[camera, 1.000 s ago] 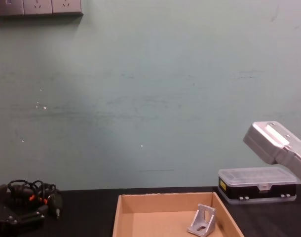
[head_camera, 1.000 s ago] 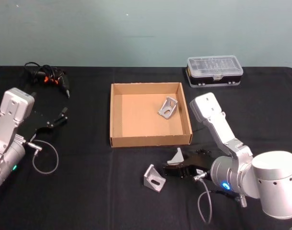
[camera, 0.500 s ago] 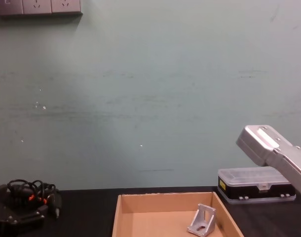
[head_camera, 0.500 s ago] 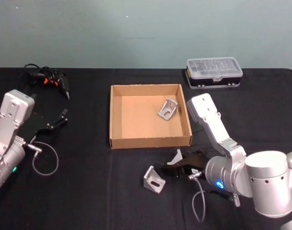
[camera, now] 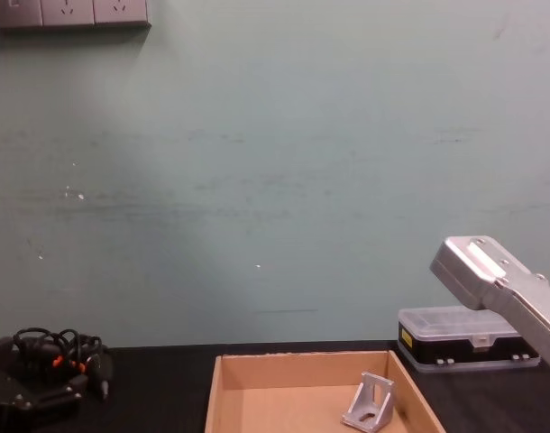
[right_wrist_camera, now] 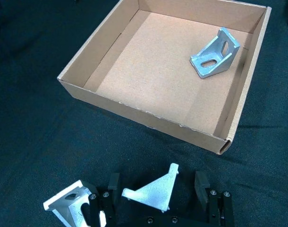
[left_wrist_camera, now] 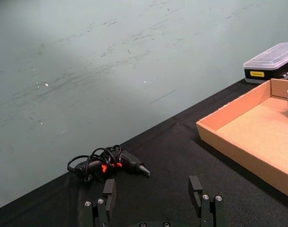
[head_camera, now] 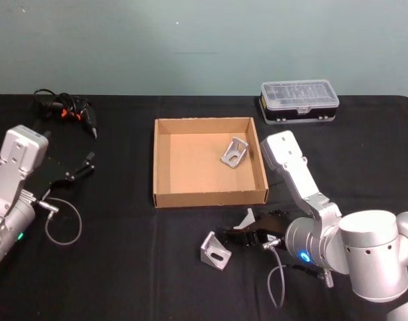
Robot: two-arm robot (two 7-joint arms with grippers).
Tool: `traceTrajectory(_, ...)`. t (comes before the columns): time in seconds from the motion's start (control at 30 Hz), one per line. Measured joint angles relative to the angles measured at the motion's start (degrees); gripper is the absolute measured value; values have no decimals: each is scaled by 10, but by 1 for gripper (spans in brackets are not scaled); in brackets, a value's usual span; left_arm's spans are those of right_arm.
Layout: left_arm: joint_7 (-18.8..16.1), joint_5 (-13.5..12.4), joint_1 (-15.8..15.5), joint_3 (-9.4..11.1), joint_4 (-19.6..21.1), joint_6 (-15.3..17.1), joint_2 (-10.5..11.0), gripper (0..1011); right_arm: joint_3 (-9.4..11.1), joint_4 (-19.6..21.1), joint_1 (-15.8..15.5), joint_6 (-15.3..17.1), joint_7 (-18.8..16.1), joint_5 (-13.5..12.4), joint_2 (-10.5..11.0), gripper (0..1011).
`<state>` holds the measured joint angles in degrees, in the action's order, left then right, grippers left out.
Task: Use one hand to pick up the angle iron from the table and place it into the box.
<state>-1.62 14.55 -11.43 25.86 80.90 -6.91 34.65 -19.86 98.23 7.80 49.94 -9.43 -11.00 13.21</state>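
silver angle iron [right_wrist_camera: 151, 193], a triangular gusset on its edge, lying on the black tablecloth [head_camera: 124, 267] just before the box [head_camera: 211, 196], between the spread fingers of the right gripper [right_wrist_camera: 156, 182]; long edge across that gap, peak toward the box. left gripper [left_wrist_camera: 152, 189] parted too, idle at far left. scuffed teal wall [camera: 275, 180] behind the table.

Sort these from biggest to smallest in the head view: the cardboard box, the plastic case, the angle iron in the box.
1. Cardboard box: largest by far.
2. Plastic case: sits farther back, yet looks plainly smaller than the box.
3. Angle iron in the box: smallest.
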Motion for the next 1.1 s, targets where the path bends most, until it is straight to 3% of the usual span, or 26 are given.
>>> traceTrajectory(0.17,0,0,0,0,0,0,0,1011,-1,1,0,0,0,0,0,1004)
traceTrajectory(0.33,0,0,0,0,0,0,0,1011,-1,2,0,-1,0,-1,1,938)
traceTrajectory(0.4,0,0,0,0,0,0,0,1011,-1,2,0,-1,0,-2,1,846)
traceTrajectory(0.73,0,0,0,0,0,0,0,1011,-1,3,-1,-1,-1,-2,2,596)
traceTrajectory(1.1,0,0,0,0,0,0,0,1011,-2,3,-1,0,-1,-3,2,586)
